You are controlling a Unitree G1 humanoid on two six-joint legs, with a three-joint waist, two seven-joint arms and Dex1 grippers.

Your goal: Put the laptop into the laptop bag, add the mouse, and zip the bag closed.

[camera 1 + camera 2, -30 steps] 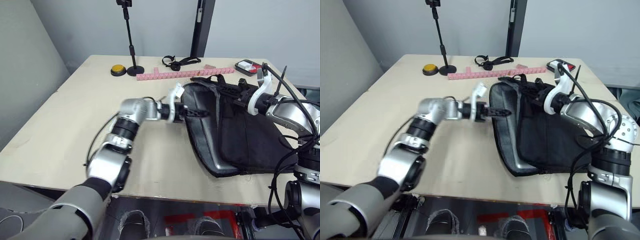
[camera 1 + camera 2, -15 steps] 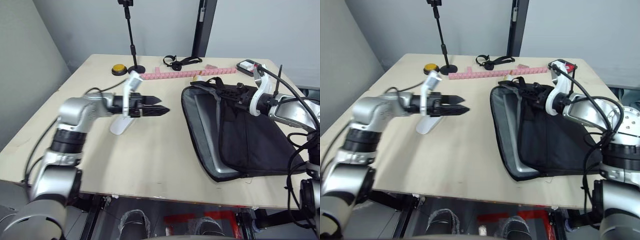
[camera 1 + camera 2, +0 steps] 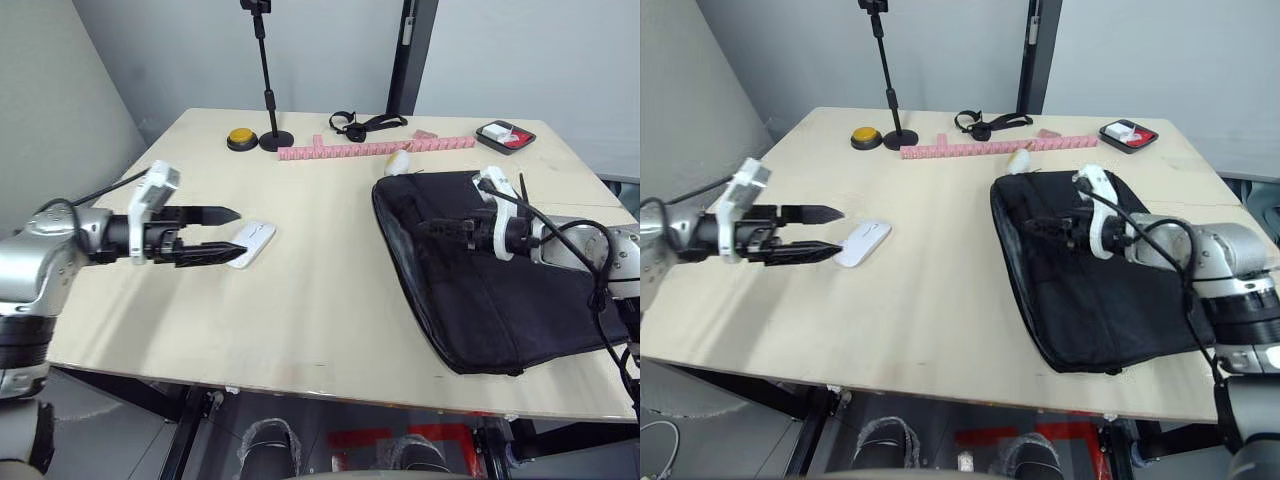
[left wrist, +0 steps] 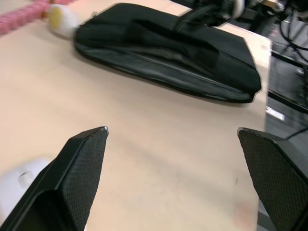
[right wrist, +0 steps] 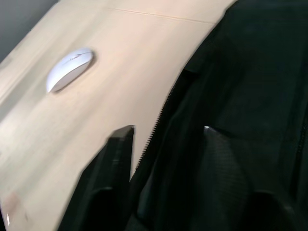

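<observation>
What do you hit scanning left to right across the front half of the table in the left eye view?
left hand → mouse → right hand, over the laptop bag, which runs on to the table's right edge.

The right gripper (image 5: 166, 144) is seen with its fingers apart over the zipper edge of the laptop bag (image 5: 250, 86). The mouse (image 5: 70, 70) is seen well ahead on the table (image 5: 120, 57).
</observation>
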